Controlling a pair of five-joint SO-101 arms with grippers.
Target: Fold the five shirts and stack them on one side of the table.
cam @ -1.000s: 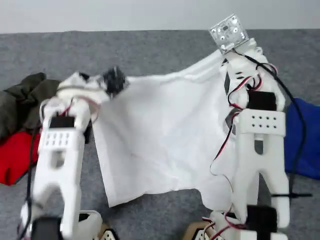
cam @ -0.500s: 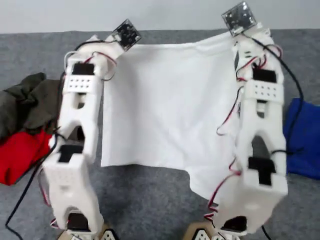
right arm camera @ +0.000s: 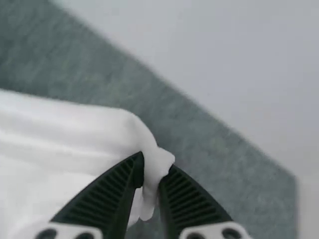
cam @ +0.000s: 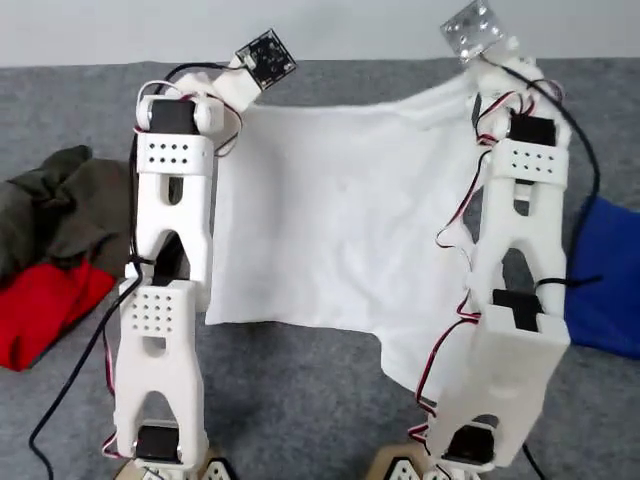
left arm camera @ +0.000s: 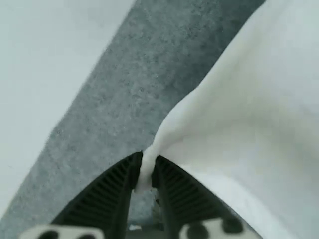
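A white shirt [cam: 340,220] lies spread across the grey table between the two arms, its far edge lifted at both corners. My left gripper [left arm camera: 145,172] is shut on the shirt's far left corner [left arm camera: 149,154], near the table's back edge. My right gripper [right arm camera: 149,181] is shut on the far right corner [right arm camera: 157,162], also at the back edge. In the high view both arms stretch away from the camera, the left arm [cam: 170,190] along the shirt's left side and the right arm [cam: 520,180] along its right side.
A dark olive shirt [cam: 55,205] and a red shirt [cam: 40,305] lie crumpled at the table's left edge. A blue shirt [cam: 605,275] lies at the right edge. Behind the table is a pale wall [cam: 320,25].
Both arms have stretched toward the table's back edge, pulling the white shirt's far corners with them. The cloth has gone from slanted to straighter between the arms.
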